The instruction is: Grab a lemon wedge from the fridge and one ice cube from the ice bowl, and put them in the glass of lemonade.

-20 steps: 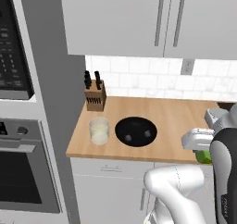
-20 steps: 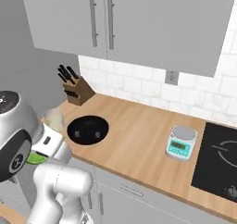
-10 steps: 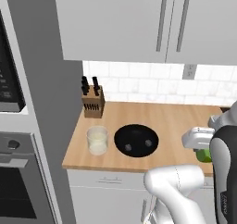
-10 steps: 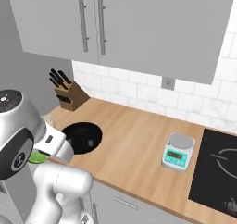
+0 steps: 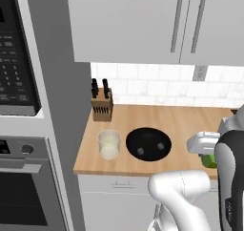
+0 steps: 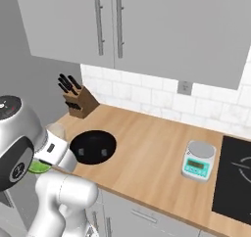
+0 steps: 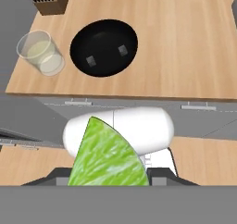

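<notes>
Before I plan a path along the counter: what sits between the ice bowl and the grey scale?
Bare wooden counter, seen in the right base view, separates the ice bowl from the scale.

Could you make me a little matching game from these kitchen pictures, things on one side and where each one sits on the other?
Things:
1. short clear glass of pale yellowish lemonade
2. shallow round black ice bowl
3. wooden knife block with dark handles
4. bright yellow-green lemon wedge

Places:
A. at the back of the wooden counter, by the tiled wall
B. in the pincer
C. nearest the counter's left end, at its front
D. on the counter, just right of the glass

Pairs: 1-C, 2-D, 3-A, 4-B
</notes>
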